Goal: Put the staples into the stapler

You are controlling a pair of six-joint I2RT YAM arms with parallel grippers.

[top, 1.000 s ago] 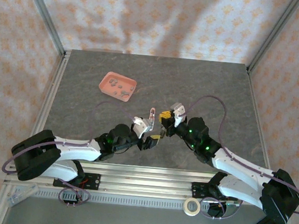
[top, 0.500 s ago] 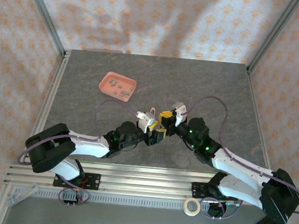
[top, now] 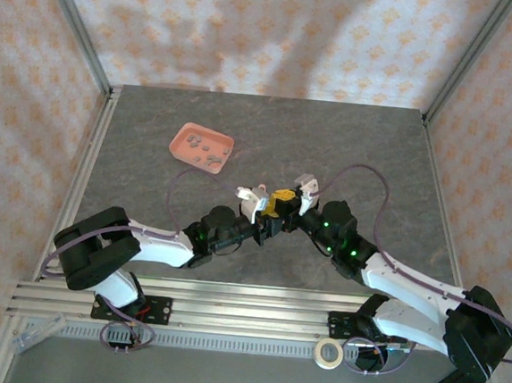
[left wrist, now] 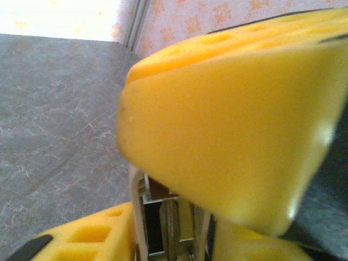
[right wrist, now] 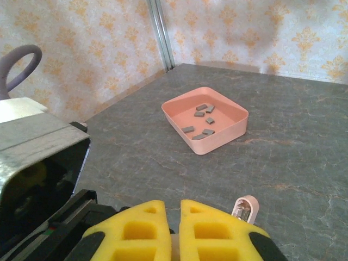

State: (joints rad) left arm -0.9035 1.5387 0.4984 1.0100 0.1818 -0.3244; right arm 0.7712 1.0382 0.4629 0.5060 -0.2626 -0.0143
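Note:
The small pale-pink and white stapler stands at mid-table between my two grippers. My right gripper is shut on a small grey staple strip, and a pale sliver shows between the yellow fingers. The stapler's pink lid end sticks up to the right of those fingers. My left gripper has come in from the left. Its pads are still apart above the stapler, and the silvery channel with its spring shows between them. The other staples lie as several grey bits in the salmon-pink tray, also seen at far left.
A big blurred yellow finger of the other gripper fills the upper right of the left wrist view. A roll of tape sits on the front rail. Metal frame posts and patterned walls bound the grey table.
My left gripper has swung right and forward to the right gripper's fingertips and narrowed its jaws. The right arm and the stapler have stayed put.

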